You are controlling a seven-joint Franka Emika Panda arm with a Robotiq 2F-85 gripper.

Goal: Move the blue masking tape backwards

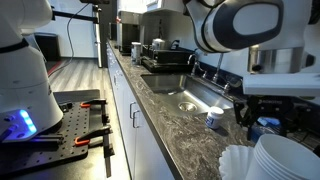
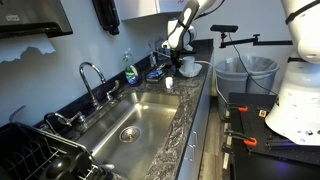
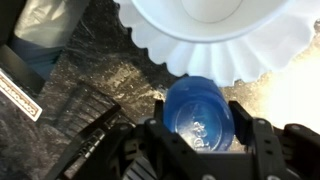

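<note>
Blue masking tape (image 3: 198, 112) beside coffee filter rim (image 3: 252, 55)

Lower edge of the blue masking tape (image 3: 198, 103) hides behind the gripper (image 3: 198, 124).

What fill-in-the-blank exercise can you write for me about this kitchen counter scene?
In the wrist view, the tape roll between the fingers of the gripper is ____ in colour. The scalloped coffee filters next to it are ____. In an exterior view, the faucet curves over the steel ____.
Missing words: blue; white; sink.
</note>
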